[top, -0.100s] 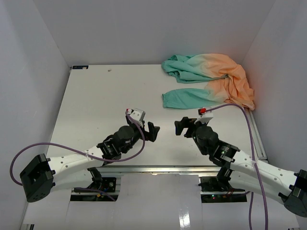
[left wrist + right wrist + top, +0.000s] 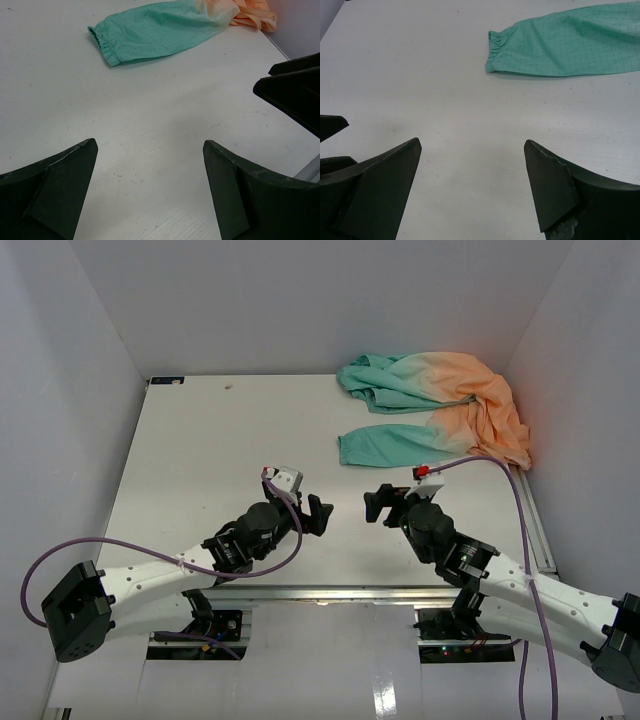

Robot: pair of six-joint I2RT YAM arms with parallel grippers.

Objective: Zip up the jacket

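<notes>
No visible change from the frame an instant earlier: arms and garment sit as they were, so zipping has not begun. Left gripper [image 2: 318, 515] has its jaws wide apart and empty; right gripper [image 2: 378, 505] likewise, the two facing each other at the near middle of the white table [image 2: 200, 440]. The thin, crumpled orange-to-teal fabric jacket [image 2: 440, 400] lies bunched in the far right corner, well apart from both. Its teal sleeve [image 2: 385, 445] reaches nearest, just beyond the right gripper.

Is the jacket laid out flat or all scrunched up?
Scrunched up. The jacket lies bunched in the far right corner of the table, its folds piled together; only one teal sleeve stretches out flat.
</notes>
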